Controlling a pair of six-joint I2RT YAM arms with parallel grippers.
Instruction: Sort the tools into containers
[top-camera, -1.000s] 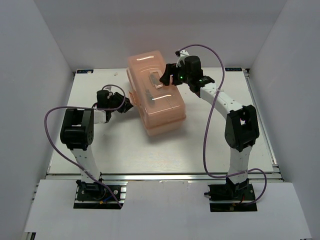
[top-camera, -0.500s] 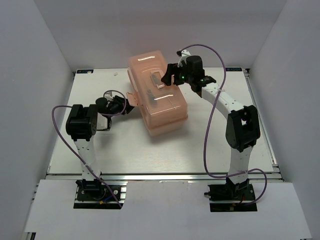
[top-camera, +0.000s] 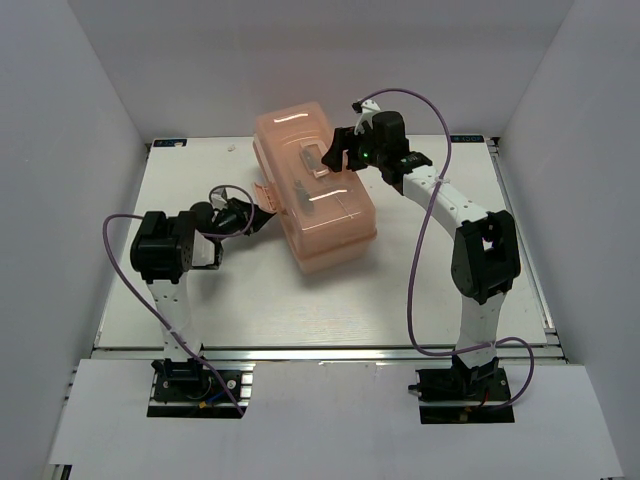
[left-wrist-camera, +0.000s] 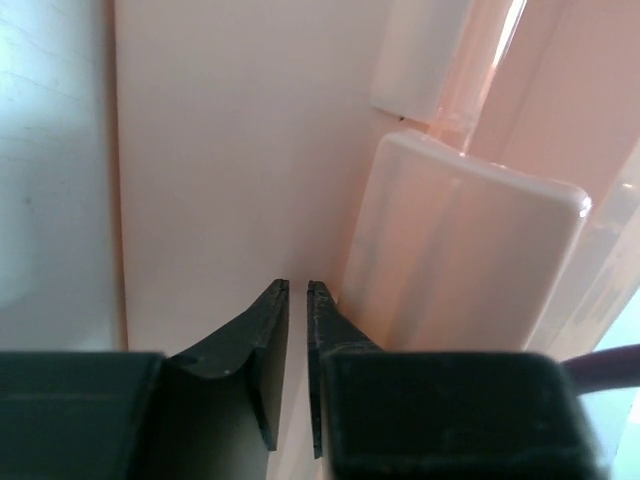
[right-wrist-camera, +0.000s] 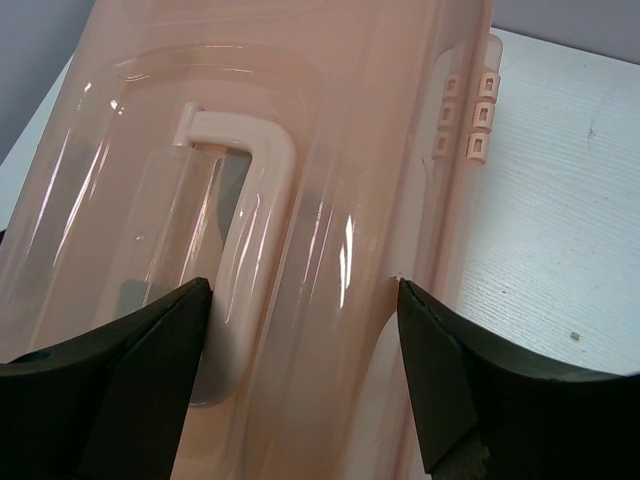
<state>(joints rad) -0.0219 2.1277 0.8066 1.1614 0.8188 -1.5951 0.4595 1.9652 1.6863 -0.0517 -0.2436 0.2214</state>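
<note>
White table (top-camera: 250, 310), plain grey walls (top-camera: 80, 120)

Bright, even overhead light, white glare streaks on the toolbox (top-camera: 330, 225) lid, soft shadow beside it — left wrist view washed-out, blurred close-up.

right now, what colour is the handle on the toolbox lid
Salmon-pink handle, on a see-through salmon-pink toolbox; clearest in the right wrist view.

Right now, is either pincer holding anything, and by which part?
Right pincer grips the toolbox lid, one fingertip at its handle, one at the lid's side; left pincer, barely open, sits beside the latch.
</note>
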